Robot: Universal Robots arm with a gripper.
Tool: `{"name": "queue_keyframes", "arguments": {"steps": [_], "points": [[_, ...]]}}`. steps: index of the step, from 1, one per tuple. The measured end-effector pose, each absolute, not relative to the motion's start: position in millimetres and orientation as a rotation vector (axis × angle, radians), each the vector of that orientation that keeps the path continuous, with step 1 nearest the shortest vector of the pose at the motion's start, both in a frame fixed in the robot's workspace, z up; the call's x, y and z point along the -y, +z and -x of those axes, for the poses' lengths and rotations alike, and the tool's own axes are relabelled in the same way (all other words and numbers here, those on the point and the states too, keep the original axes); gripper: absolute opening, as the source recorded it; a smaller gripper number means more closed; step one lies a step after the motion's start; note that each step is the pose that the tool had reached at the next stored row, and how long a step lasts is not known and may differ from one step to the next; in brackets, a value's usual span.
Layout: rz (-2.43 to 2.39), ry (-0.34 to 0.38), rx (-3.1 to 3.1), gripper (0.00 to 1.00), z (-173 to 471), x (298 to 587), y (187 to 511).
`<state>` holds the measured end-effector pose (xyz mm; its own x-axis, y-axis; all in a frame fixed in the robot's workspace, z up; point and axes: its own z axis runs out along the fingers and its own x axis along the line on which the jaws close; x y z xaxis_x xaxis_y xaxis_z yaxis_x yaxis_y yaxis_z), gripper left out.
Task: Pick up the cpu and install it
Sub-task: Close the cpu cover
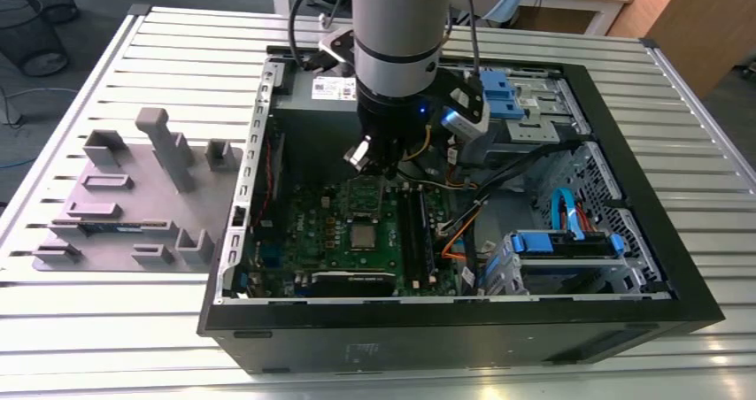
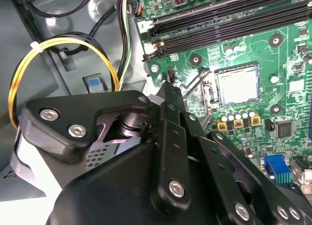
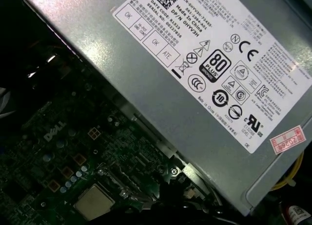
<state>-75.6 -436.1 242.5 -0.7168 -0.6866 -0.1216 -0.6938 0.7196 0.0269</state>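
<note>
1. Poised inside the open computer case [image 1: 614,267], the tool [image 1: 368,157] hung above the green motherboard [image 1: 354,232], just beside the grey power-supply box [image 3: 195,79]; whether its dark fingers [image 2: 171,96] were wide or narrow could not be told, and nothing could be seen held between them.
2. One cpu [image 1: 364,234] was visible, a small flat square with a dull silvery top, lying in its socket [image 2: 214,88] near the middle of the motherboard, apart from the tool; it also appeared in both wrist views [image 2: 238,84] [image 3: 93,203].
3. In the second wrist view, the socket's metal frame bordered the chip, with three small yellow components [image 2: 238,122] in a row just beside it.
4. Long black memory slots [image 2: 229,20] ran alongside the socket, and one yellow-and-black cable loop [image 2: 58,45] curved near the tool's body.
5. One grey parts holder [image 1: 136,205] stood on the slatted bench [image 1: 119,329], at the exterior view's left of the case.
</note>
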Motion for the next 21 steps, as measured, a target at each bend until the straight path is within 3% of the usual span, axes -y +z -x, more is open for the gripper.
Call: {"name": "queue_keyframes", "arguments": {"steps": [21], "points": [[1.143, 0.098, -2.817, 0.11, 75.6, 435.9, 246.3]]}}
